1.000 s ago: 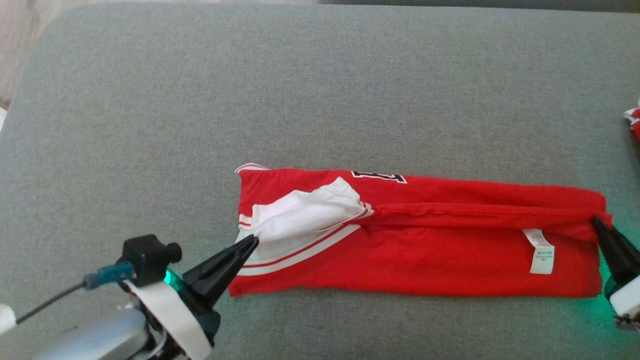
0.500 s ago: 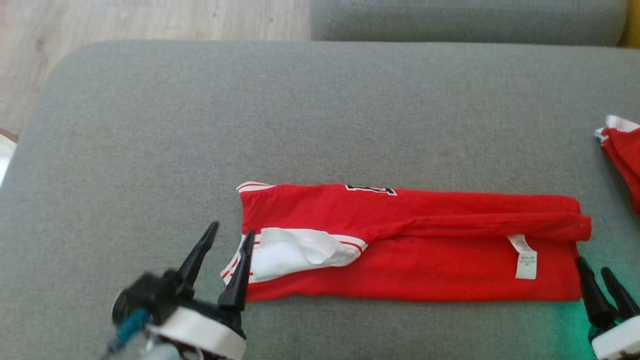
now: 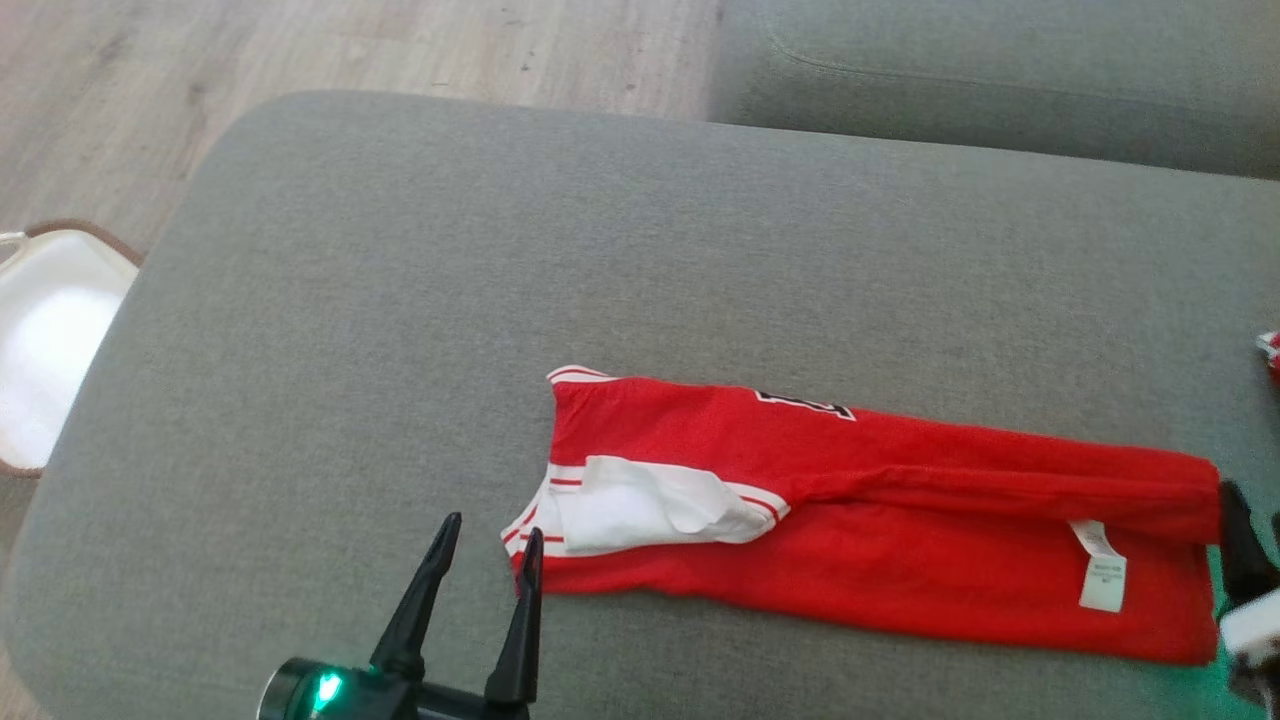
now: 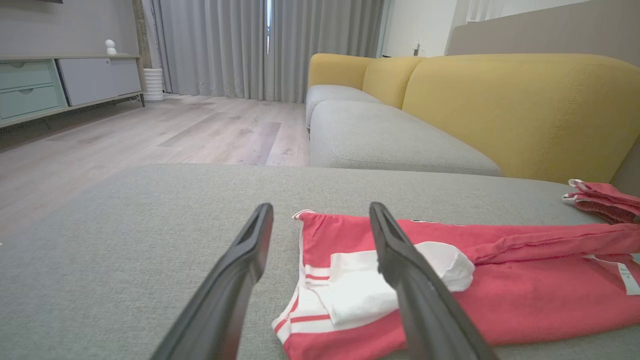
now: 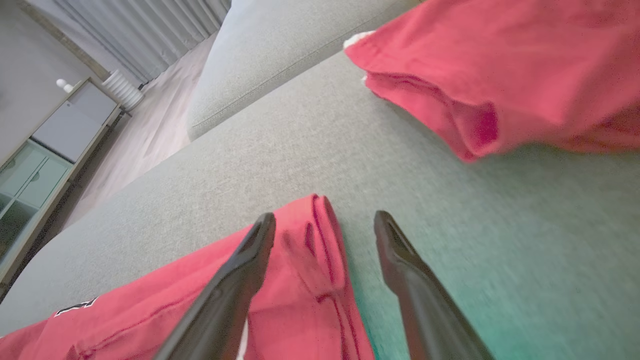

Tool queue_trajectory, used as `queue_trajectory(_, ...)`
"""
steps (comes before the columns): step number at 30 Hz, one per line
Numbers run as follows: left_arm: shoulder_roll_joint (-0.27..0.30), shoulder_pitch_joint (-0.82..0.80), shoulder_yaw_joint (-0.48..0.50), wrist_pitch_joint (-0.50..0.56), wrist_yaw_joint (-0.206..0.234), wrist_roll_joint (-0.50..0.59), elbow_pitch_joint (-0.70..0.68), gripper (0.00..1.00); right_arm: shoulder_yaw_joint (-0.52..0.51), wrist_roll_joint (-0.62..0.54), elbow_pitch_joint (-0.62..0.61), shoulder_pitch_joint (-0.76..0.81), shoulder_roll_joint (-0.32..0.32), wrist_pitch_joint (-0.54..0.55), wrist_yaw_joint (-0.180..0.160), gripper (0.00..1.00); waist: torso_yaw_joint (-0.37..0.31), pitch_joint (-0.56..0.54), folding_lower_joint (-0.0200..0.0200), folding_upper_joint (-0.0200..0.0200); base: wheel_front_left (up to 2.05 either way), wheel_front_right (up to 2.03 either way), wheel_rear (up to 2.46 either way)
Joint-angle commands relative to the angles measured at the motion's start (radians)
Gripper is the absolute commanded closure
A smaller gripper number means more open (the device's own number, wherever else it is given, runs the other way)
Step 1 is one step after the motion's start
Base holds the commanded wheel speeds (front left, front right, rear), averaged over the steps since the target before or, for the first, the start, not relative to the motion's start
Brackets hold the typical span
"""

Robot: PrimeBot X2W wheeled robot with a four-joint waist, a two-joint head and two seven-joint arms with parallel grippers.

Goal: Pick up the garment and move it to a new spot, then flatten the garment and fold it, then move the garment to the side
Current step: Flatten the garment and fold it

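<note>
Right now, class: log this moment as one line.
red folded jersey with white-trimmed sleeve: lying on grey fabric cushion | left gripper: open, at sleeve end | right gripper: open, at opposite end

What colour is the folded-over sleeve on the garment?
White sleeve with red-striped trim, on a red garment. Best in the head view.

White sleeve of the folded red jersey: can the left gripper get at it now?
Probably yes: the open left gripper sits just beside the white sleeve, which lies exposed on top of the red jersey, nothing between.
</note>
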Motion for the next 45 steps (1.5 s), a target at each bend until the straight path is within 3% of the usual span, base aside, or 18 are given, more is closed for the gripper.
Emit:
queue_trajectory(1,-0.01,-0.018,0.049,-0.009,-0.012,0.025,-0.022,0.0,-0.001,-0.038,-0.002,-0.062,-0.023,0.014,0.007,0.0,0.013,-0.006,0.0001,-0.0001,0.0,0.0,0.0)
queue_trajectory(11,-0.076,0.008,0.101,-0.009,-0.102,0.091,0.004,0.0,-0.058,-0.234,0.179,-0.22,-0.02,0.161,0.007,0.0,0.031,-0.006,0.0001,-0.0001,0.0,0.0,0.0)
queue_trajectory(25,-0.131,0.041,0.163,-0.009,-0.178,0.149,0.021,0.0,-0.048,-0.205,0.056,-0.05,0.068,0.154,0.007,0.0,-0.021,-0.026,0.0001,-0.0001,0.0,0.0,0.0)
queue_trajectory(32,-0.148,0.05,0.182,-0.009,-0.2,0.173,0.025,0.0,-0.032,-0.184,0.058,-0.04,0.099,0.177,0.007,0.0,-0.034,-0.037,0.0001,-0.0001,0.0,0.0,0.0)
queue_trajectory(33,-0.15,0.05,0.184,-0.009,-0.202,0.177,0.026,0.0,-0.028,-0.18,0.059,-0.042,0.104,0.184,0.007,0.13,-0.034,-0.037,0.0001,-0.0001,0.0,0.0,0.0)
queue_trajectory(36,-0.157,0.049,0.19,-0.01,-0.209,0.186,0.027,0.0,-0.013,-0.181,0.076,-0.055,0.112,0.198,0.007,0.28,-0.033,-0.035,0.0001,-0.0001,0.0,0.0,0.0)
queue_trajectory(37,-0.159,0.049,0.192,-0.01,-0.211,0.189,0.027,0.0,-0.007,-0.184,0.083,-0.059,0.113,0.202,0.007,0.44,-0.032,-0.035,0.0001,-0.0001,0.0,0.0,0.0)
queue_trajectory(39,-0.162,0.049,0.198,-0.01,-0.215,0.194,0.027,0.0,0.002,-0.186,0.092,-0.065,0.117,0.208,0.007,0.66,-0.029,-0.035,0.0001,-0.0001,0.0,0.0,0.0)
queue_trajectory(40,-0.164,0.05,0.202,-0.01,-0.215,0.196,0.025,0.0,0.003,-0.186,0.095,-0.068,0.118,0.208,0.007,0.89,-0.028,-0.036,0.0001,-0.0001,0.0,0.0,0.0)
queue_trajectory(41,-0.166,0.051,0.206,-0.01,-0.215,0.201,0.022,0.0,0.005,-0.185,0.096,-0.071,0.119,0.207,0.007,1.0,-0.028,-0.037,0.0001,-0.0001,0.0,0.0,0.0)
queue_trajectory(45,-0.169,0.056,0.218,-0.01,-0.216,0.219,0.02,0.0,0.001,-0.188,0.097,-0.079,0.108,0.18,0.007,1.0,-0.03,-0.037,0.0001,-0.0001,0.0,0.0,0.0)
